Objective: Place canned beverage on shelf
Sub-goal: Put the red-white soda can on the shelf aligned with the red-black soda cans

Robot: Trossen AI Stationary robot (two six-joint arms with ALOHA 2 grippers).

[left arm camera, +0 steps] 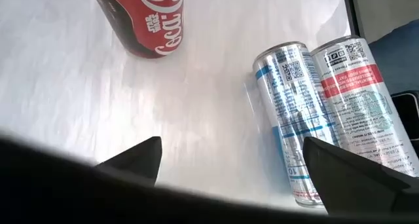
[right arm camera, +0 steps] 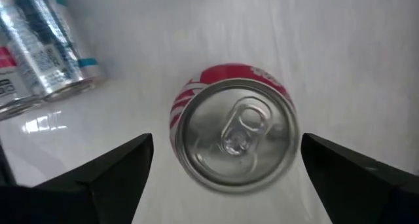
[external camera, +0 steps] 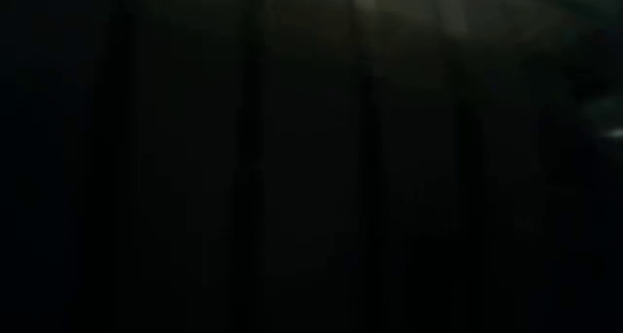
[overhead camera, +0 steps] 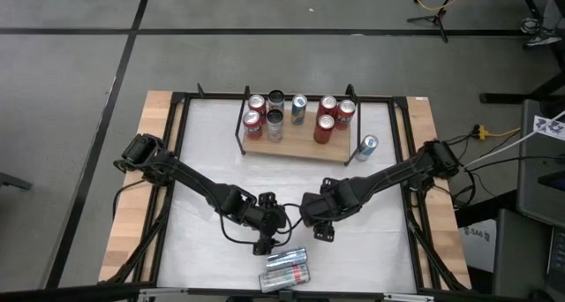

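Observation:
A red cola can [right arm camera: 232,132] stands upright on the white tabletop, seen from above in the right wrist view. It also shows in the left wrist view [left arm camera: 150,21]. My right gripper [right arm camera: 226,165] is open and points down over it, with one finger on each side and a gap to the can. My left gripper [left arm camera: 242,168] is open and empty, low over the table beside two silver cans lying on their sides [left arm camera: 294,119] [overhead camera: 284,268]. The wooden shelf [overhead camera: 296,146] at the far middle carries several upright cans. The low view is dark.
A blue-and-silver can [overhead camera: 366,146] stands on the table to the right of the shelf. The two arms meet near the table's middle, with the grippers [overhead camera: 265,240] [overhead camera: 320,227] close together. Black frame rails [overhead camera: 410,161] run along the table's sides.

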